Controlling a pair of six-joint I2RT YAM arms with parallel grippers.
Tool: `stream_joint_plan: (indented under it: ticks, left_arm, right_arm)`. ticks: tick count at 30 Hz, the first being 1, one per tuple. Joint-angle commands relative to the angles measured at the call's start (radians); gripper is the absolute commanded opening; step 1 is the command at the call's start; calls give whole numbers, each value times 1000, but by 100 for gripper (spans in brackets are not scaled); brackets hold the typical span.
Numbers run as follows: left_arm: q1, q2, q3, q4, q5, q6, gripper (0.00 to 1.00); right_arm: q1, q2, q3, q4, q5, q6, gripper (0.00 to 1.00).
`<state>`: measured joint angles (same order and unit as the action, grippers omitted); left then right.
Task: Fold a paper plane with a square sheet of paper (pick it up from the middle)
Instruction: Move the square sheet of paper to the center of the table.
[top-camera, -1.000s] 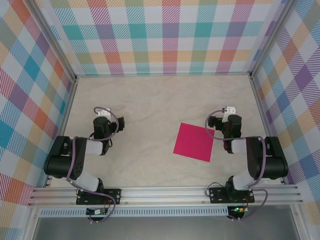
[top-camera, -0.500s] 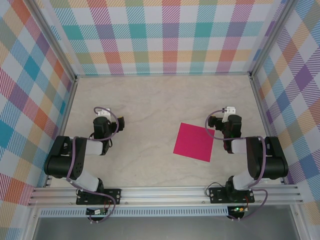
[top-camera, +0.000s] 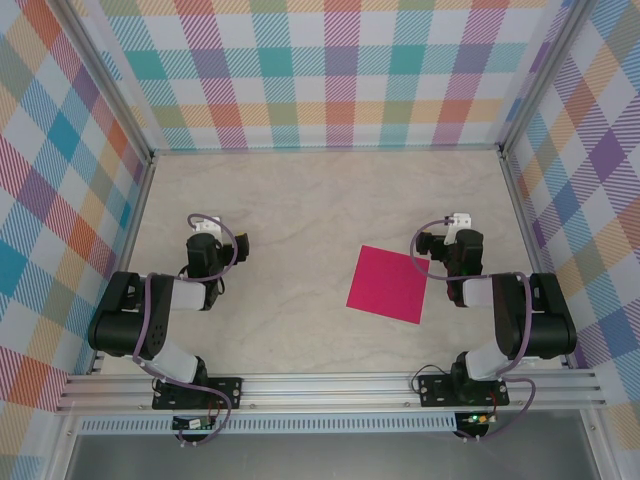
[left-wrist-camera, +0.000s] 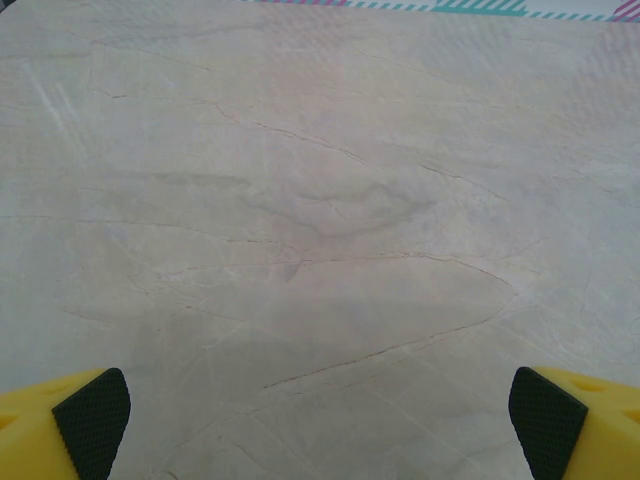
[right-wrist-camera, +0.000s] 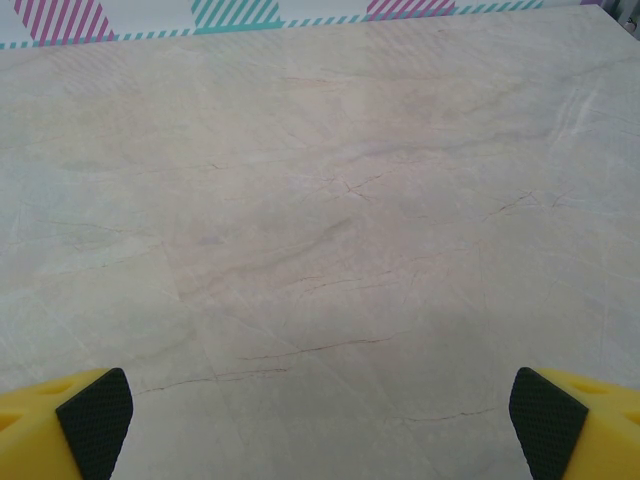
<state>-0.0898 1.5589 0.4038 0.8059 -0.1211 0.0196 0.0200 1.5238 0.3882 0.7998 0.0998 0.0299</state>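
On the table, pink paper unmoved; left end effector, right end effector wide.

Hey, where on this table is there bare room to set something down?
The whole far half of the table, up to the checked back wall, is bare. So is the middle strip between the left arm and the square sheet of paper. Tightest spot: the paper's right edge, close beside the right arm.

The square sheet of paper is plain magenta-pink, unfolded and flat on the counter, turned slightly off square, lying right of centre in the overhead frame.
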Motion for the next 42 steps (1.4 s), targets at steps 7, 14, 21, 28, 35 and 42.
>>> stream_joint_plan:
  ticks: [7,14,21,28,35,42]
  left_arm:
    - [12,-222,88,-309,-87,-40,100]
    - [7,-409,302,-878,-84,-284,100]
    - [6,-418,482,-1226,246,-484,100]
    - [7,-420,479,-1297,320,-473,100]
    - [2,-428,464,-1298,307,-461,100]
    - [0,-416,440,-1266,332,-464,100]
  right_arm:
    - [0,-190,76,-274,103,70,100]
    - [0,-418,264,-867,37,326,100]
    - [22,-349,413,-1137,-359,580,100]
    - [161,-277,372,-1062,-416,749,100]
    - [261,-126,445,-1194,-292,773,100]
    - [299,-3,477,-1182,-322,759,100]
